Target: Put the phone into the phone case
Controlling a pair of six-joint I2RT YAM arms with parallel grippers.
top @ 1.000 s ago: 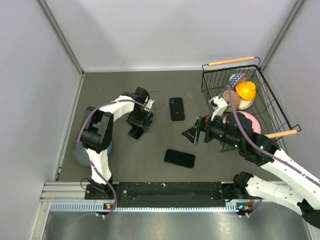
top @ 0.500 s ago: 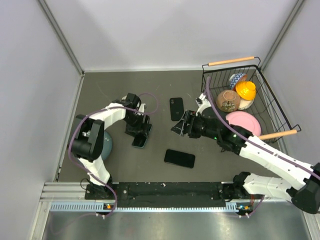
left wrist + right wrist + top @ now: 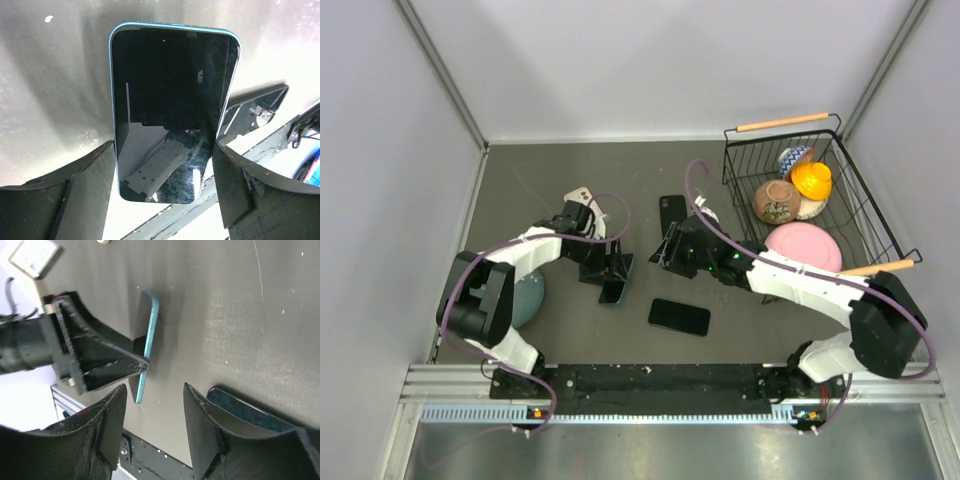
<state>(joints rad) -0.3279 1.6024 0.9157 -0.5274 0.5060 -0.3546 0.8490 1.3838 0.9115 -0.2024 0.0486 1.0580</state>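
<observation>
My left gripper [image 3: 605,262] is shut on a phone with a light-blue rim [image 3: 618,280] and holds it on edge, low over the dark mat. In the left wrist view the phone's black screen [image 3: 172,110] faces the camera between my fingers [image 3: 65,200]. A flat black, dark-blue-textured slab [image 3: 679,317], which looks like the case, lies on the mat near the front. A second flat black slab [image 3: 670,212] lies behind my right gripper [image 3: 665,250]. The right gripper is open and empty, just right of the phone. The right wrist view shows the phone's teal edge [image 3: 149,345] and the slab [image 3: 250,410].
A black wire basket [image 3: 725,160] with wooden handles stands at the back right, holding bowls, an orange object [image 3: 811,180] and a pink plate [image 3: 805,245]. A grey-blue bowl [image 3: 530,295] sits under the left arm. The grey walls close in on three sides.
The left gripper has carried the phone toward the front right and tipped it up on edge. The right arm has swung left from the basket to beside the phone.
</observation>
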